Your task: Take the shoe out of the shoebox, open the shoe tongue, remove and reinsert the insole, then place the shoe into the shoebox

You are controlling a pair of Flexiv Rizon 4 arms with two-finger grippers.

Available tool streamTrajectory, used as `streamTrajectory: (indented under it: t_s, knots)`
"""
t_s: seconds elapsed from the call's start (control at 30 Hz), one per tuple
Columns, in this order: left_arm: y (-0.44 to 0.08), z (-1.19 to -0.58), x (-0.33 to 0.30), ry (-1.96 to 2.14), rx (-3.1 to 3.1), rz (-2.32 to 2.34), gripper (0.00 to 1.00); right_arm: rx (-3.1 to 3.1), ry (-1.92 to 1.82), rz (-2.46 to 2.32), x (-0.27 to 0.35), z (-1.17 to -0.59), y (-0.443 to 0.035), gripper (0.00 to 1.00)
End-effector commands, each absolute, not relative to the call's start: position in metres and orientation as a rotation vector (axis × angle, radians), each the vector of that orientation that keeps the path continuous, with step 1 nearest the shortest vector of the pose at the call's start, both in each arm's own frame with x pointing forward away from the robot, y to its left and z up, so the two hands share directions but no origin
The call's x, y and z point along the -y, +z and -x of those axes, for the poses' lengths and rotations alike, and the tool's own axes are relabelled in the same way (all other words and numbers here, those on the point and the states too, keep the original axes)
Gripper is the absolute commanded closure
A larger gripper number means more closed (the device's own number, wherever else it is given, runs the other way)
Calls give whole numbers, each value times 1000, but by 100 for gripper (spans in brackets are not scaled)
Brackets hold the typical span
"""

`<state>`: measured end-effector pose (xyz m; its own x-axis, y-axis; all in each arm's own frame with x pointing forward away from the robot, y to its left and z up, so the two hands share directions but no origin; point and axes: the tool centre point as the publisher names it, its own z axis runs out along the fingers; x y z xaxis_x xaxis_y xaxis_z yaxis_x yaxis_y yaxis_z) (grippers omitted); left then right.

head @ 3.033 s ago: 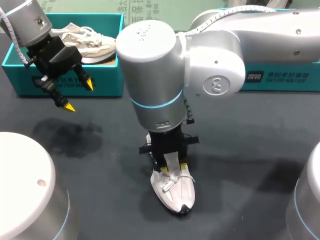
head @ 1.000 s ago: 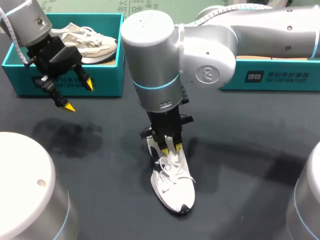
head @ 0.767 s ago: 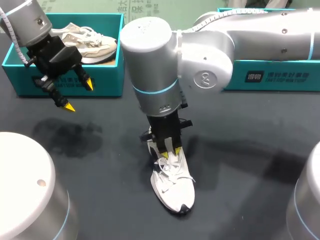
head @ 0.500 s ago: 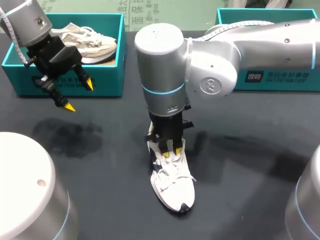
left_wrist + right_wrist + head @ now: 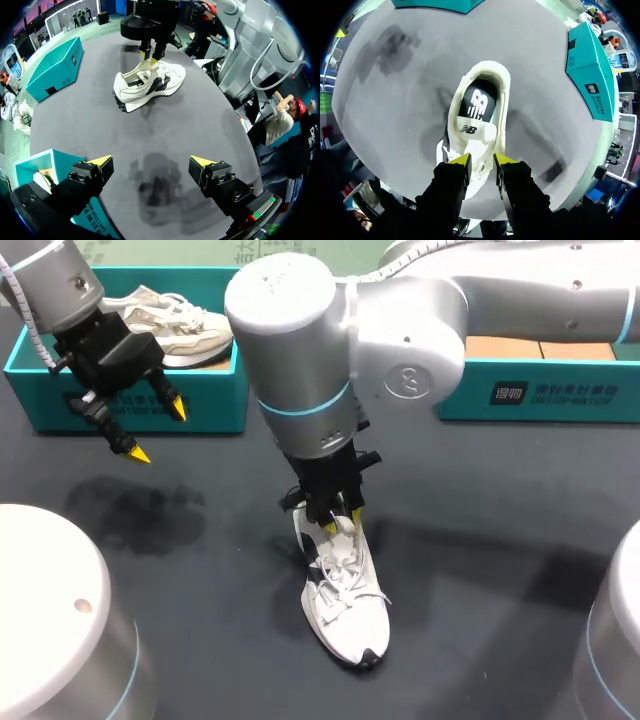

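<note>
The right gripper has slid back along the shoe from the laces to the tongue. Whether it grasps the tongue I cannot tell, because the contact is hidden from above. The shoe sits unmoved on the worktop with the insole still inside, so tongue-opening looks unfinished. The left gripper hangs released, well apart from the shoe.

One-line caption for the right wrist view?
Right gripper at the tongue of the white shoe on the grey table.

Silver arms, cyan rings, black yellow-tipped jaws.
</note>
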<state>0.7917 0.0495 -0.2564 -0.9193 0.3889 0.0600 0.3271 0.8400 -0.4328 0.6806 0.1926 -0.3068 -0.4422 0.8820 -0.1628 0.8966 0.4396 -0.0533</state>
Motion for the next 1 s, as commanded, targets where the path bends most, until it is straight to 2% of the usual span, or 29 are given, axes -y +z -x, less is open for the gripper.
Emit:
streamTrajectory:
  t_s: [0.03, 0.47, 0.5, 0.53, 0.57, 0.6, 0.63, 0.73, 1.0]
  knots:
    - [-257, -791, -50, 634, 2875, 563, 0, -2591, -241, -1493, -193, -685, -289, 67]
    - [-257, -791, -50, 634, 2875, 563, 0, -2867, -189, -756, -199, -717, -283, 49]
    - [-257, -791, -50, 634, 2875, 563, 0, -2881, -178, -711, -198, -719, -283, 36]
    - [-257, -791, -50, 634, 2875, 563, 0, -2901, -155, -648, -197, -722, -283, 32]
    - [-257, -791, -50, 634, 2875, 563, 0, -2909, -145, -611, -196, -724, -281, 13]
    - [-257, -791, -50, 634, 2875, 563, 0, -2913, -146, -590, -196, -726, -280, 4]
    - [-257, -791, -50, 634, 2875, 563, 0, -2925, -117, -502, -197, -729, -277, 0]
    - [-257, -791, -50, 634, 2875, 563, 0, -2949, -86, -322, -199, -731, -270, 0]
    - [-257, -791, -50, 634, 2875, 563, 0, -2949, -86, -322, -199, -731, -270, 0]
